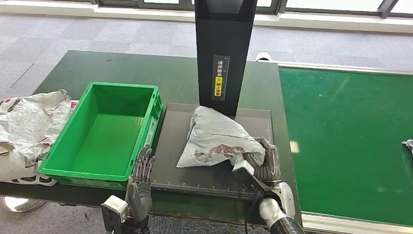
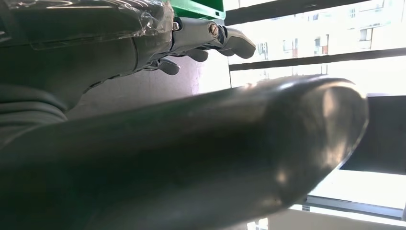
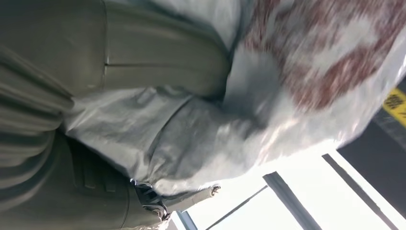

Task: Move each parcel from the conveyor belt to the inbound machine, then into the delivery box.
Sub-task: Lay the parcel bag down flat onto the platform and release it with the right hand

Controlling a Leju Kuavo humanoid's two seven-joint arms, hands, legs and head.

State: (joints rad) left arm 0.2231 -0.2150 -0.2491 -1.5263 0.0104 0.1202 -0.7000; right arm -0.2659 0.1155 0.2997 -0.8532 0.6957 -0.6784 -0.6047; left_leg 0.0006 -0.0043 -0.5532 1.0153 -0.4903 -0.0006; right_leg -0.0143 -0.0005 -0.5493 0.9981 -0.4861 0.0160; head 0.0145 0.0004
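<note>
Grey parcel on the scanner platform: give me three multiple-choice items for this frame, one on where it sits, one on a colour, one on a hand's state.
1. Where does the grey parcel lie?
A. Inside the crate
B. On the dark platform of the inbound machine, below its black column
C. On the green conveyor belt

2. What colour is the empty crate left of the platform?
A. Green
B. Blue
C. Red

3. What is the right hand doing?
A. Hanging at the robot's side
B. Resting inside the crate
C. Gripping the parcel's near right corner

Answers:
1. B, the parcel rests on the flat dark tray at the column's foot.
2. A, its walls and floor are bright green.
3. C, the head view shows the fingers around the parcel's edge, and the right wrist view shows the bag pressed against the palm.
</note>
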